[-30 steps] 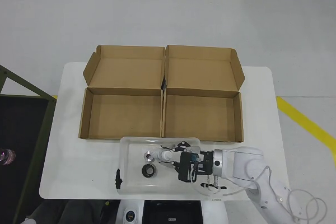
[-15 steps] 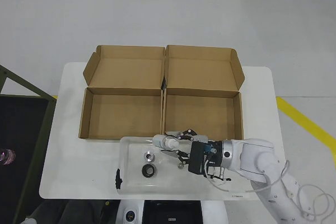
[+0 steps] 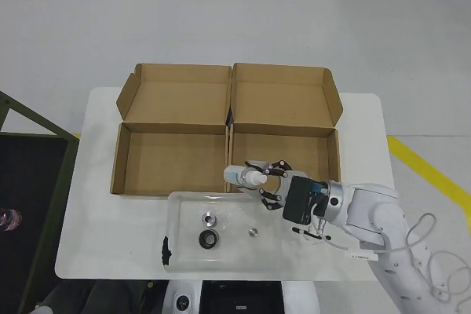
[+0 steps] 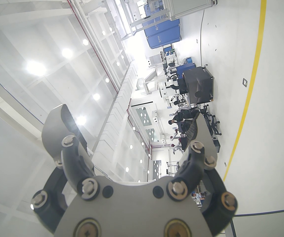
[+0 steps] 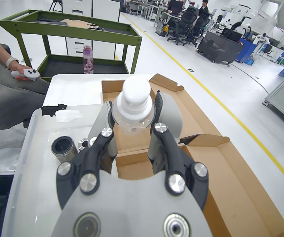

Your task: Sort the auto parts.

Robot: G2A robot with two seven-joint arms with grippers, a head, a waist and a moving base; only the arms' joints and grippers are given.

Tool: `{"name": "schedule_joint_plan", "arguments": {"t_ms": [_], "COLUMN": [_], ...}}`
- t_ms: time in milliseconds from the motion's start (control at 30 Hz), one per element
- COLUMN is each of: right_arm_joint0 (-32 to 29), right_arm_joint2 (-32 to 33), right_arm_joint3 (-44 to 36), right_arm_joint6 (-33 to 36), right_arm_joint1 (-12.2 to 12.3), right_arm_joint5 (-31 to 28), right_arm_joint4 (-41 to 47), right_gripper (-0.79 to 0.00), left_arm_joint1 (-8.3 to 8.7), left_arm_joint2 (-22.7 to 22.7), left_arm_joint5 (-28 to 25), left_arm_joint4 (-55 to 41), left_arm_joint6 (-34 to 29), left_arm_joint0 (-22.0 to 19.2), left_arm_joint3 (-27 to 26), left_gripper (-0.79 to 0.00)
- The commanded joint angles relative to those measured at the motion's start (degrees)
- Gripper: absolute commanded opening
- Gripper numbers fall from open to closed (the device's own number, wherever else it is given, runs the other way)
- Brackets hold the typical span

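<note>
Off to the left of my fingers, down in the clear tray [image 3: 180, 206], lie a linear bearing [image 3: 209, 239], a silver round part [image 3: 209, 219] and, closest to me, a small silver disc [image 3: 253, 231]. My right gripper [image 5: 134, 118] is clamped on a small clear bottle [image 5: 135, 88], white cap pointing back toward my wrist. Below the bottle is the near left corner of the right cardboard box [image 3: 298, 161]. I judge this the carry step. Next I should reach farther over the box floor, lower, then spread my fingers.
</note>
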Motion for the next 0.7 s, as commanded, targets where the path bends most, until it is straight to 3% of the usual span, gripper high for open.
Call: {"name": "schedule_joint_plan", "arguments": {"t_ms": [0,667], "right_arm_joint0": [0.4,6.5], "right_arm_joint2": [0.0,-2.1], "right_arm_joint3": [1.0,12.6], "right_arm_joint6": [0.1,1.2], "right_arm_joint1": [0.0,-0.7], "right_arm_joint5": [0.5,3.8], "right_arm_joint4": [0.2,2.9], "right_gripper": [-0.785,-0.785], "left_arm_joint1": [0.0,0.0], "left_arm_joint2": [0.0,0.0], "left_arm_joint5": [0.0,0.0], "left_arm_joint4": [0.0,0.0], "left_arm_joint6": [0.0,0.0], "left_arm_joint0": [0.0,0.0], "left_arm_joint3": [0.0,0.0], "left_gripper": [0.0,0.0]}}
